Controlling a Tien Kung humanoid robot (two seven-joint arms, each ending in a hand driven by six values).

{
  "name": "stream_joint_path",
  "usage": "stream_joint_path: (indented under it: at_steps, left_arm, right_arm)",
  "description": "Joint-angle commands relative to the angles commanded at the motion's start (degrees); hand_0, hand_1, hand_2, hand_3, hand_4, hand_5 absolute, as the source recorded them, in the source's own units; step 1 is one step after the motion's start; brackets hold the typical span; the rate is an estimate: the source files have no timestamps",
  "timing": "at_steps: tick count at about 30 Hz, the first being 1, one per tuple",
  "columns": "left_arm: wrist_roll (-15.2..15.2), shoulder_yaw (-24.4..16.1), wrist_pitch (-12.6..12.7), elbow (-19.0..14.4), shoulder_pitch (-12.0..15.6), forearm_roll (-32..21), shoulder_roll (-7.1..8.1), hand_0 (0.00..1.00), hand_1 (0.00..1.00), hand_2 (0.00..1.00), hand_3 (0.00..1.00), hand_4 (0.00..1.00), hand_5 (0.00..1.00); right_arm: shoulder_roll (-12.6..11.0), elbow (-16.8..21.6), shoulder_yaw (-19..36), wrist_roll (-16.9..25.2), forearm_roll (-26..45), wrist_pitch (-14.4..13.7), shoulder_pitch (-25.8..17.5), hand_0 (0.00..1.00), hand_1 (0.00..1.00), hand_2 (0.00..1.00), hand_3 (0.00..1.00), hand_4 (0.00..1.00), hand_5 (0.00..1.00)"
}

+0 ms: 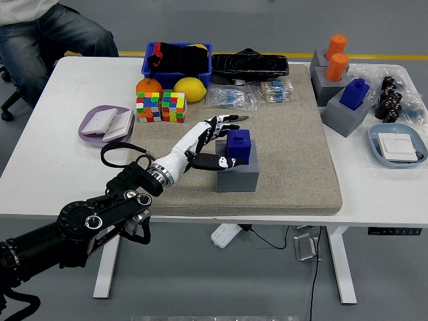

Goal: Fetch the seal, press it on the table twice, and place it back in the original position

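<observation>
A blue seal (239,147) stands upright in its grey block holder (237,173) on the beige mat. My left hand (216,142) has reached in from the lower left and is right beside the seal's left side. Its fingers are spread, the thumb (222,161) lying along the holder's top just below the seal and the other fingers above and behind it. They do not close on the seal. My right arm is out of sight.
Two puzzle cubes (161,106), an orange and a lemon (190,89) lie behind my hand. A blue bin (178,58), bagged parts, more grey holders with orange and blue seals (342,87), and two dishes ring the mat. A seated person (47,33) is at the top left.
</observation>
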Motion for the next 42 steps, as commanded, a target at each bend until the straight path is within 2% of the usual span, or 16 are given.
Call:
stream_joint_path:
  at_steps: [6,7,30,31,36,37,42]
  left_arm:
    - [0.14,0.55,0.26,0.18,-0.24,0.35,-0.35,0.881,0.798,0.766,0.872,0.879,0.002]
    - [0.14,0.58,0.31,0.32,-0.29,0.34,-0.45,0.878,0.786,0.749,0.869,0.810,0.002]
    - [0.51,1.63,1.15,1.80,-0.73,1.12,-1.50,0.870,0.769,0.734,0.864,0.781,0.002]
    - [0.48,1.60,1.39,1.76,-0.77,1.28,-1.53,0.859,0.750,0.711,0.858,0.716,0.002]
    - [0.65,1.63,1.98,1.75,-0.88,1.91,-1.63,0.859,0.750,0.711,0.858,0.716,0.002]
    - [0.67,1.68,2.05,1.77,-0.89,1.99,-1.66,0.850,0.682,0.624,0.853,0.630,0.002]
    - [0.60,1.89,2.69,1.99,-1.02,2.20,-1.77,0.850,0.682,0.624,0.853,0.630,0.002]
  right_arm:
    - [-0.10,-0.04,0.16,0.04,-0.06,-0.03,0.02,0.931,0.781,0.788,0.803,0.847,0.472]
    - [-0.12,-0.06,0.21,0.04,-0.06,-0.04,0.02,0.931,0.781,0.787,0.803,0.848,0.471]
    - [-0.29,0.03,-0.06,0.05,0.06,-0.04,-0.01,0.931,0.781,0.788,0.804,0.852,0.471]
    - [-0.28,0.05,-0.11,0.05,0.09,-0.04,0.00,0.931,0.782,0.787,0.805,0.855,0.472]
    - [-0.29,0.11,-0.31,0.06,0.16,-0.04,0.05,0.931,0.782,0.787,0.805,0.855,0.472]
    - [-0.30,0.11,-0.29,0.07,0.17,-0.04,0.05,0.931,0.781,0.787,0.805,0.856,0.473]
    - [-0.34,0.06,-0.16,0.07,0.15,-0.05,0.01,0.931,0.781,0.787,0.805,0.856,0.473]
